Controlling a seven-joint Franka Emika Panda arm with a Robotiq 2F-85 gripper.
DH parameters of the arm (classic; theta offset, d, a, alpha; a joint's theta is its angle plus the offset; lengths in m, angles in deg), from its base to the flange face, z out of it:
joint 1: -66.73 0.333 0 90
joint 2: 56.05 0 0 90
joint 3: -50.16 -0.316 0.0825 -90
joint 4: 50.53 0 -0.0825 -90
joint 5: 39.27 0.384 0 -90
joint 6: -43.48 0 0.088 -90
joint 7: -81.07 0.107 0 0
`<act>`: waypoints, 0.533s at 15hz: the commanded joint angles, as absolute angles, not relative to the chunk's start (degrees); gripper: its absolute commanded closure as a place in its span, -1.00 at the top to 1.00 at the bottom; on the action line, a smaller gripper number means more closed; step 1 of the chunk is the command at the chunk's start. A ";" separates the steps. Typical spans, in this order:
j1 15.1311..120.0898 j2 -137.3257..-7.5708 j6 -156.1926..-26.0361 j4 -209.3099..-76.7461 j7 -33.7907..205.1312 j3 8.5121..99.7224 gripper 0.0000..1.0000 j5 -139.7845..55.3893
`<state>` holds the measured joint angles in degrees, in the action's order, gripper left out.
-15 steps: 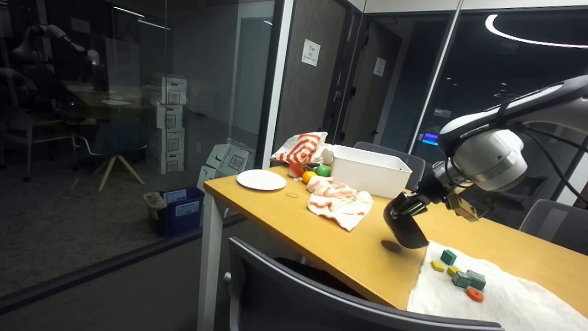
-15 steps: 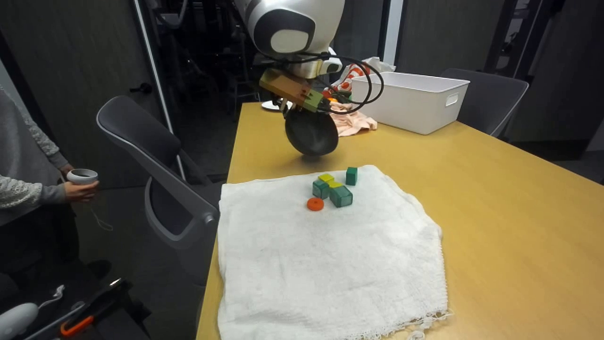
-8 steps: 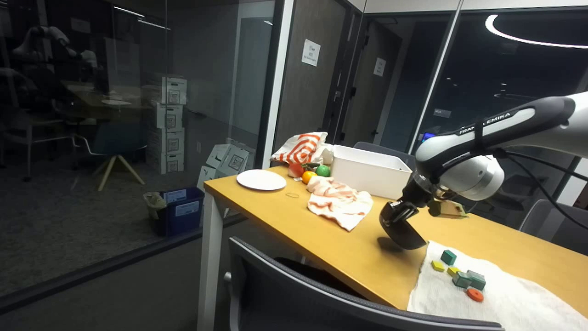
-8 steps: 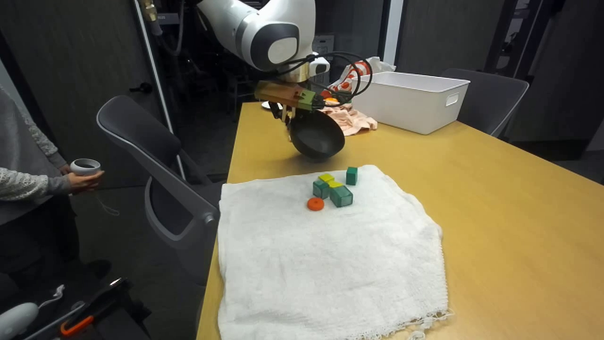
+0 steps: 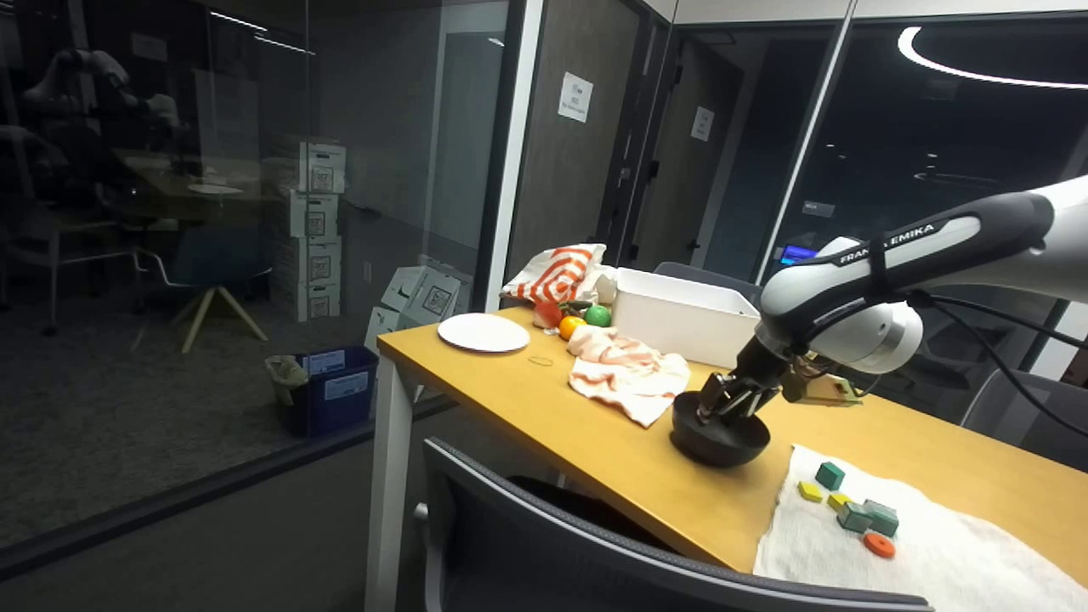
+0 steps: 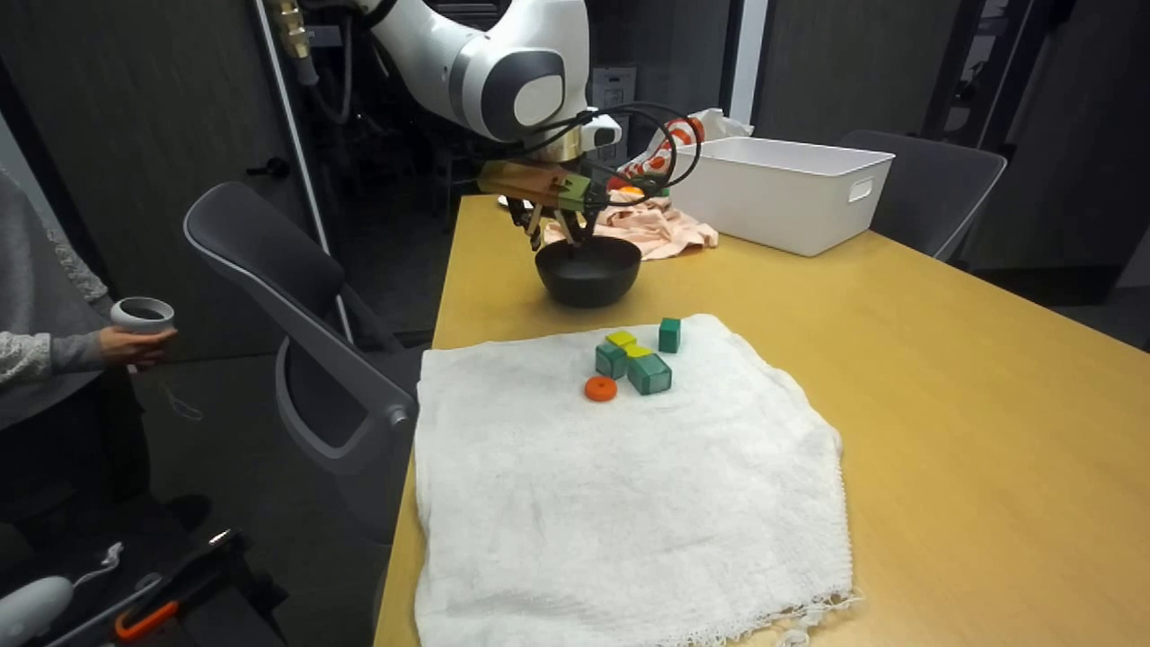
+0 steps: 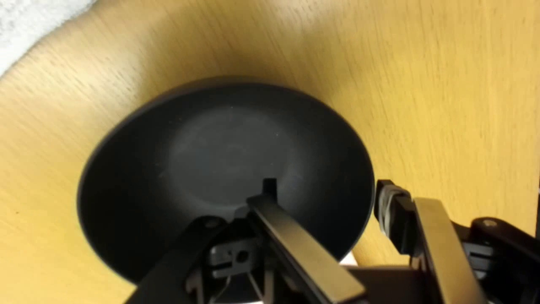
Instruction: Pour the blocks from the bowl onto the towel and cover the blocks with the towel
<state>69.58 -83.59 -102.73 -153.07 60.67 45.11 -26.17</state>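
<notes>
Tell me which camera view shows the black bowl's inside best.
The wrist view: it looks down into the black bowl, though the gripper hides part. Both exterior views show mainly the bowl's outer wall, little of the inside.

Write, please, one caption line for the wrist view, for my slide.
Open gripper straddling the rim of a black bowl on a wooden table, white towel at upper left.

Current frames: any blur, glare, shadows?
Wrist view: soft focus, pale glare on the table, dark shadow beside the bowl; in an exterior view: bright light strip against dark glass; both exterior views: dim lighting, white towel standing out bright.
</notes>
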 commanded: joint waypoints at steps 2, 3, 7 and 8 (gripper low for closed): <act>67.82 -78.42 -101.53 -154.02 66.04 44.02 1.00 -26.86; 67.66 -77.51 -101.91 -154.12 67.05 44.39 1.00 -26.93; 67.04 -75.40 -99.68 -154.15 73.02 47.73 1.00 -29.67; 66.62 -74.20 -98.12 -154.91 73.51 47.71 1.00 -29.39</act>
<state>67.60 -77.33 -101.03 -153.16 69.67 46.67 -27.77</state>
